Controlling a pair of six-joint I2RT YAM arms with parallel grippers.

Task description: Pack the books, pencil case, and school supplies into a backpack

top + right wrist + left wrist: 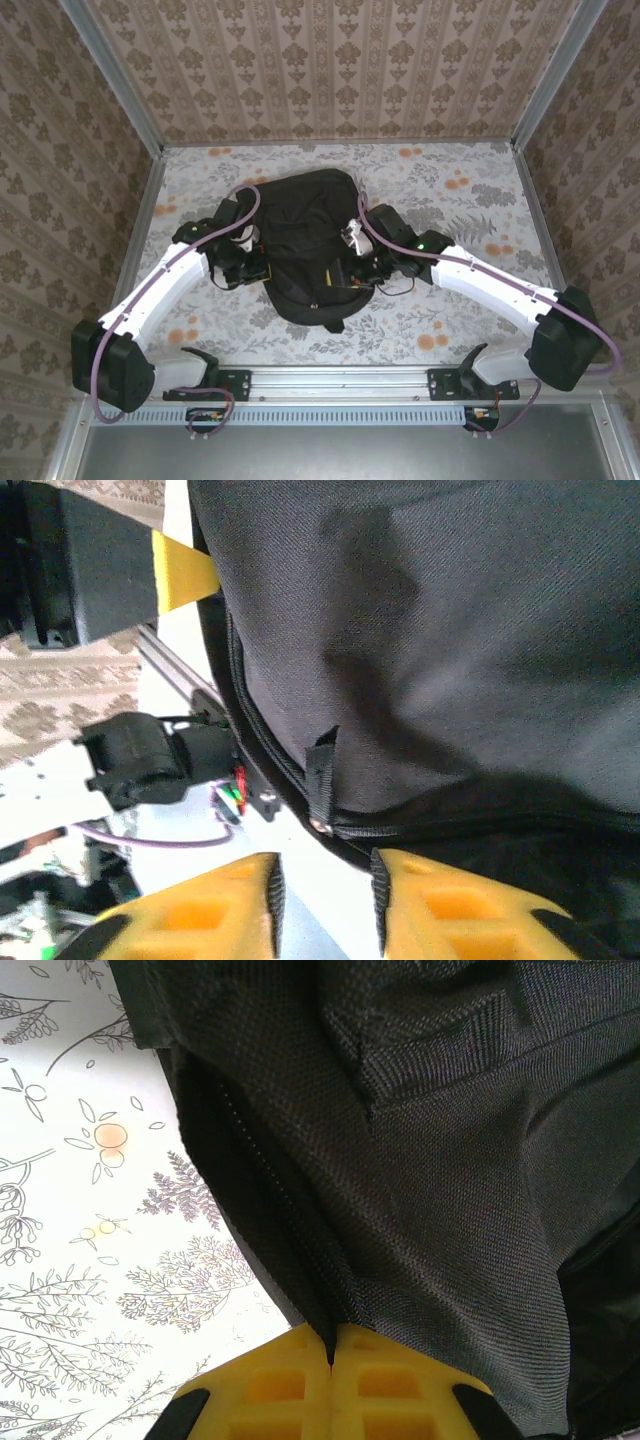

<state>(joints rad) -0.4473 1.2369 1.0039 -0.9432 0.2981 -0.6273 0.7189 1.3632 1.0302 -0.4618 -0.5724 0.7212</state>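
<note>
The soft black backpack (310, 245) lies centred on the table (450, 190), its side fabric pinched in the left gripper (330, 1340), the right gripper (325, 870) narrowly parted beside its zip pull (321, 780).

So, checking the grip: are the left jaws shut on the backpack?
Shut: the left jaws' yellow pads meet, pinching a fold of the backpack.

Inspection finds no legible text, label, brand, number or sign. The black backpack (308, 240) shows plain woven fabric, with no readable marking. The table covering (450, 200) and the walls (330, 70) bear printed floral patterns only, without lettering.
</note>
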